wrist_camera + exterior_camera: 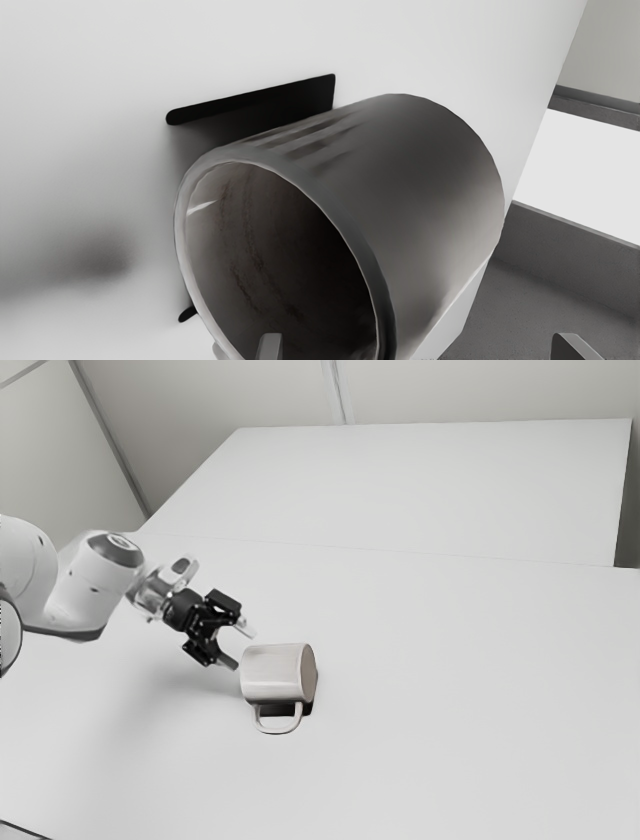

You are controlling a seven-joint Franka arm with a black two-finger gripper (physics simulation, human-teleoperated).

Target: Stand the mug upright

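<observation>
so my end effector (242,648) is spread apart, and the tipped mug (272,674) lies just ahead, mouth toward me

Bright, even light washes the table (460,740). A soft shadow (180,705) spreads at the exterior view's left of the mug (272,675). Inside the mug, darkness deepens beyond a thin glint (202,206) near the rim (180,240).

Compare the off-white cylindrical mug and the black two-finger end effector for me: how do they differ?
The mug lies on its side on the white table; the end effector hangs slanted above the table. The mug is pale; the end effector mostly black. The mug has one looped handle, the end effector two fingers, spread apart. Neither is vertical.
</observation>
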